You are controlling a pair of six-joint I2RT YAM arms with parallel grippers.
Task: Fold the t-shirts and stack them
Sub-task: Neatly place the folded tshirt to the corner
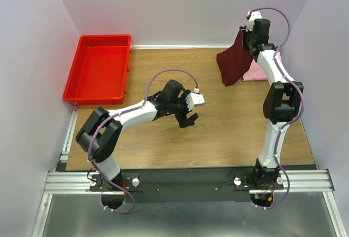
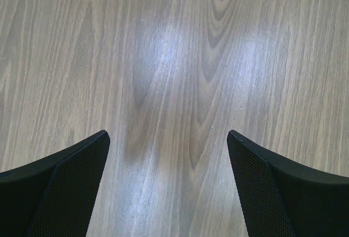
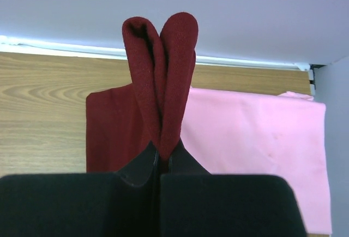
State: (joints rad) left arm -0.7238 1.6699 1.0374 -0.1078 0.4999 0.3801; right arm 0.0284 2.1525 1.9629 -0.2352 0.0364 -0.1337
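Note:
The maroon t-shirt (image 1: 233, 62) hangs off the table at the back right, pinched in my right gripper (image 1: 244, 34), which is shut on a fold of it (image 3: 161, 78). Its lower part droops toward the wood (image 3: 112, 133). A pink t-shirt (image 1: 254, 71) lies flat on the table beneath and to the right, largely hidden by the right arm in the top view; it shows wide in the right wrist view (image 3: 256, 149). My left gripper (image 1: 188, 118) hovers over bare wood mid-table, open (image 2: 168, 138), with nothing between its fingers (image 2: 71, 182).
A red plastic bin (image 1: 100, 69) stands at the back left corner. Walls close in the table at the back and both sides. Bare wooden tabletop (image 1: 163, 144) lies between the arms.

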